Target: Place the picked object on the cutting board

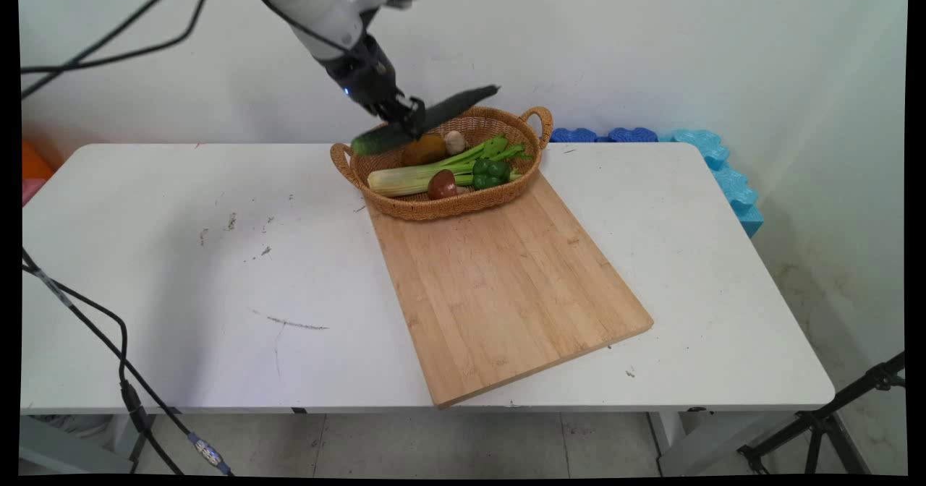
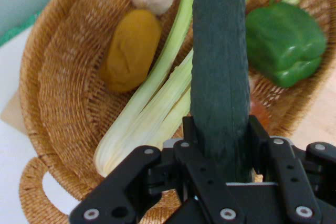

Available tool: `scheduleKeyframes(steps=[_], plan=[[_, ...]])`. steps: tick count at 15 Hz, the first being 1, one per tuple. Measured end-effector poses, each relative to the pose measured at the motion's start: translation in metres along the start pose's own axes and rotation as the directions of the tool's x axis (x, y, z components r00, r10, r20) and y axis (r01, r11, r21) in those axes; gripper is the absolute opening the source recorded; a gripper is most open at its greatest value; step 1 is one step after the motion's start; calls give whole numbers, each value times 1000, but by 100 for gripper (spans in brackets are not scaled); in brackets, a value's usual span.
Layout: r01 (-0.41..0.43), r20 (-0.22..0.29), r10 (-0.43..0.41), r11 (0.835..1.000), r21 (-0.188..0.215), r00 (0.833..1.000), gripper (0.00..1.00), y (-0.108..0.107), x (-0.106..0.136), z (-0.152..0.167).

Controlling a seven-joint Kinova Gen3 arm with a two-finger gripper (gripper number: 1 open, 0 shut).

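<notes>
White table (image 1: 181,269), wall behind | gripper (image 1: 406,118) clamps dark cucumber (image 1: 427,118) above wicker basket (image 1: 441,207) at far edge | inside: celery (image 1: 412,179), green pepper (image 1: 490,171), potato (image 1: 423,150), garlic (image 1: 454,141) | basket on cutting board (image 1: 506,283)

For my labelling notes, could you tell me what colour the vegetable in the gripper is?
Dark green: the cucumber, clearest in the hand view.

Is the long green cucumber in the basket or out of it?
Out. The end effector holds the cucumber in the air above the basket, tilted.
</notes>
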Motion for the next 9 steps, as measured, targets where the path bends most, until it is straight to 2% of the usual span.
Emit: scheduleKeyframes(steps=[6,9], plan=[[-121,-65,118,992,-43,991,0,14,0,-53],[-217,-92,211,974,-60,973,0,22,-6,-72]])
